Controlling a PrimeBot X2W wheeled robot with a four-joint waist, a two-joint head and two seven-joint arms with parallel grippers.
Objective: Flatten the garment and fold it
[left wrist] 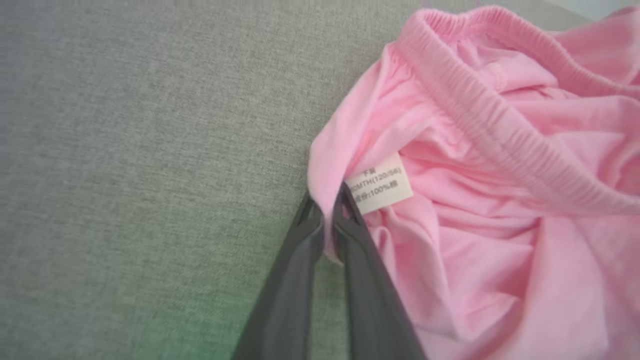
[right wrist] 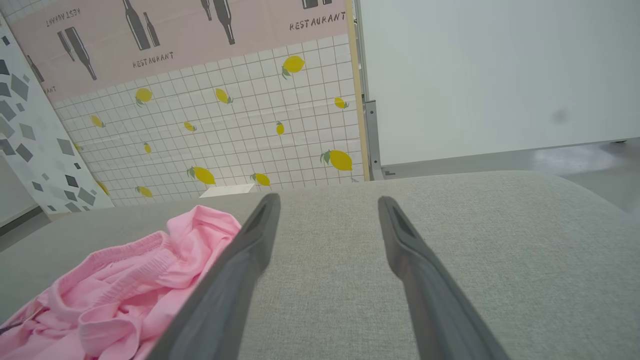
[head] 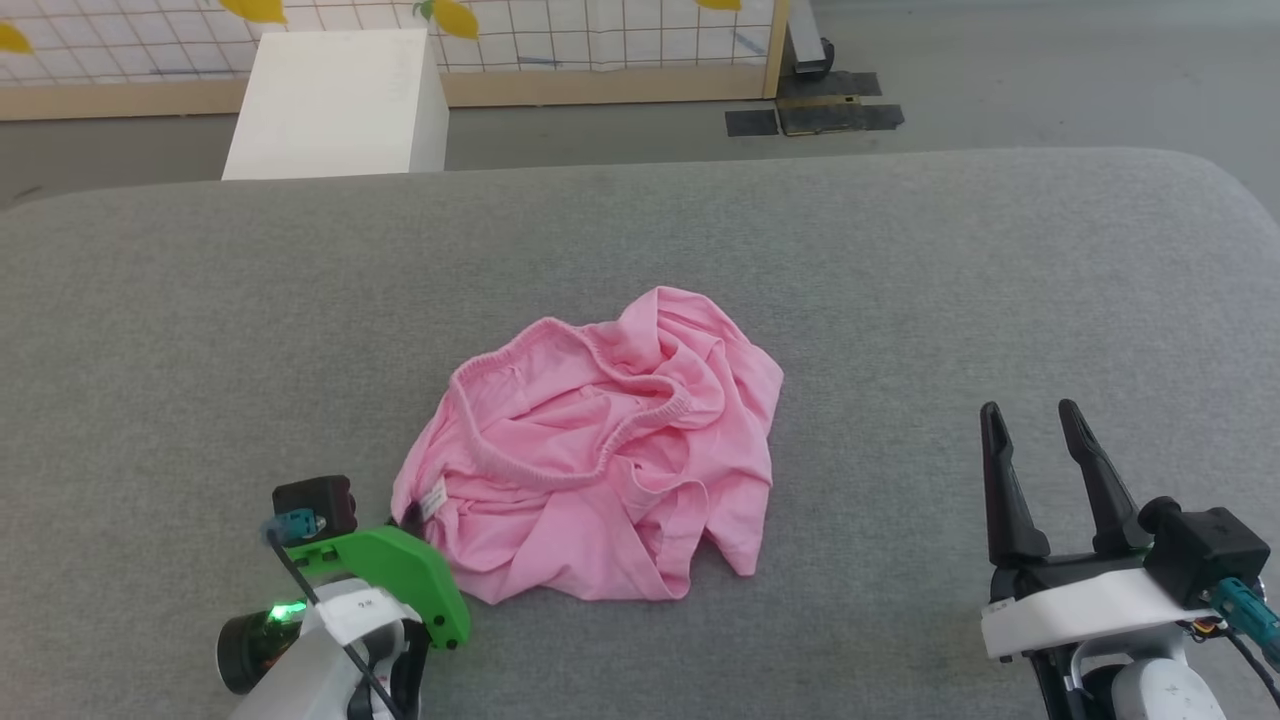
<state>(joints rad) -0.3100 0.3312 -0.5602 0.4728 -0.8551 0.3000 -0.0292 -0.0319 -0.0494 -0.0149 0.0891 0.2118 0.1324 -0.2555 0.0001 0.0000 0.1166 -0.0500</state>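
Observation:
The garment (head: 600, 450), light pink shorts, lies crumpled in a heap in the middle of the grey cushioned surface (head: 900, 300), its gathered waistband curling across the top. In the left wrist view my left gripper (left wrist: 327, 207) is shut on a fold of the garment (left wrist: 475, 175) at its edge, right beside the small white label (left wrist: 381, 184). In the head view the left gripper (head: 408, 520) sits at the heap's lower left corner. My right gripper (head: 1030, 412) stands open over bare surface, well to the right of the garment (right wrist: 125, 285), with nothing between its fingers.
A white box (head: 340, 100) stands on the floor beyond the surface's far edge. Behind it runs a tiled panel with yellow lemons (right wrist: 225, 135) on a wooden base. Dark mats (head: 815, 115) lie on the floor at the back right.

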